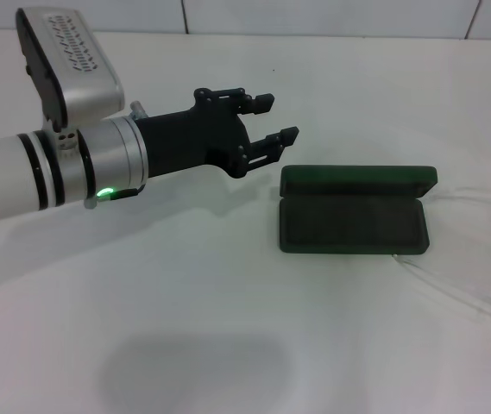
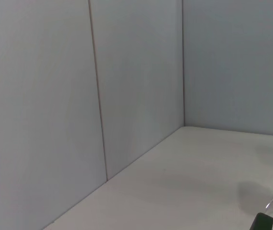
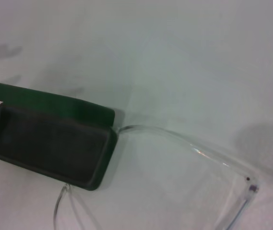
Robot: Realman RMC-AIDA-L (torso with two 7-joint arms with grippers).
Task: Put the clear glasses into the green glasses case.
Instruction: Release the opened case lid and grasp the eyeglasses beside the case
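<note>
The green glasses case [image 1: 353, 226] lies open on the white table, right of centre, with its lid upright along the far side and a dark lining showing. Nothing is inside it. The right wrist view shows the same case [image 3: 45, 143]. The clear glasses [image 1: 456, 293] lie on the table just right of the case, and their thin arms reach toward the case's right end. In the right wrist view the clear glasses [image 3: 189, 146] have one arm touching the case's corner. My left gripper [image 1: 278, 118] hovers open and empty, just left of the lid's left end. My right gripper is out of view.
A white tiled wall [image 1: 314, 15] runs along the table's far edge. The left wrist view shows wall panels [image 2: 126, 96] meeting in a corner beyond the tabletop [image 2: 198, 182]. My left arm [image 1: 55, 164] crosses the left half of the table.
</note>
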